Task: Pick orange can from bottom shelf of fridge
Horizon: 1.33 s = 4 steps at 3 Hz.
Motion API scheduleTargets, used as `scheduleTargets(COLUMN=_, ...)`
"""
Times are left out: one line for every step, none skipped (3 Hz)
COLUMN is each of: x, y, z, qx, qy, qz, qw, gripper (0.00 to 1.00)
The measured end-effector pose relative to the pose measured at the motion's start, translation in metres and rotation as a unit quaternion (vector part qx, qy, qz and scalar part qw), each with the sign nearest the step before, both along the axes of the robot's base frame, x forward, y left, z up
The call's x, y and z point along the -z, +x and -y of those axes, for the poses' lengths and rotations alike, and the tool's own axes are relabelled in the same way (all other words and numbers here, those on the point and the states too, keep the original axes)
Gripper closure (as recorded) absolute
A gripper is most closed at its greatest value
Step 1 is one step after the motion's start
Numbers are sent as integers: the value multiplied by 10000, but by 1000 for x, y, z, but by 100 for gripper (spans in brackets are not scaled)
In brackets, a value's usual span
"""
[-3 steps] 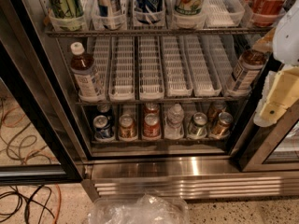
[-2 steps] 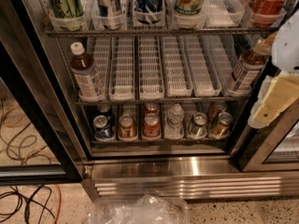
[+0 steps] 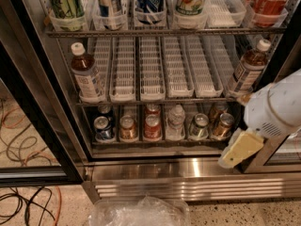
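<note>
The fridge (image 3: pixel 141 171) stands open, with racks of white lane trays. On the bottom shelf (image 3: pixel 162 141) there is a row of short cans. The orange can (image 3: pixel 128 127) stands upright second from the left, between a blue can (image 3: pixel 103 128) and a red can (image 3: pixel 152 127). A second brownish-gold can (image 3: pixel 222 126) leans at the right end of the row. My gripper (image 3: pixel 239 150), a white arm with a pale yellow tip, hangs at the right in front of the fridge's lower right corner. It is outside the shelf, apart from the cans and well right of the orange can.
A clear small bottle (image 3: pixel 175 121) and a silver-green can (image 3: pixel 199 126) also stand on the bottom shelf. Tea bottles (image 3: pixel 87 76) (image 3: pixel 247 69) flank the middle rack. A crumpled plastic-lined bin (image 3: pixel 138 213) sits on the floor in front. Cables (image 3: pixel 23 201) lie at the left. The black door frame (image 3: pixel 42 126) is at the left.
My gripper has come down and a little left along the fridge's right side. The cans have not moved.
</note>
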State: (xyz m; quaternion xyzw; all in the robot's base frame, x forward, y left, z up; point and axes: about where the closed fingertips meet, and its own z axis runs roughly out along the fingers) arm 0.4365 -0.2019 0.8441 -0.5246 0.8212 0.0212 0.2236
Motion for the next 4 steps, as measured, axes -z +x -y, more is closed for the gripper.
scheduleTargets(x=9, y=9, z=-2, qx=66, qy=10, qz=226, qw=9997, gripper=0)
scheduleTargets(x=7, y=9, z=-2, qx=68, qy=12, qz=244, qw=9997, gripper=0)
scheduleTargets(x=-6, y=11, z=1, qx=206, qy=-37, qz=544, qw=9983, gripper=0)
scheduleTargets(x=-1, y=-8, z=-3, qx=396, qy=87, qz=920, qw=9949, gripper=0)
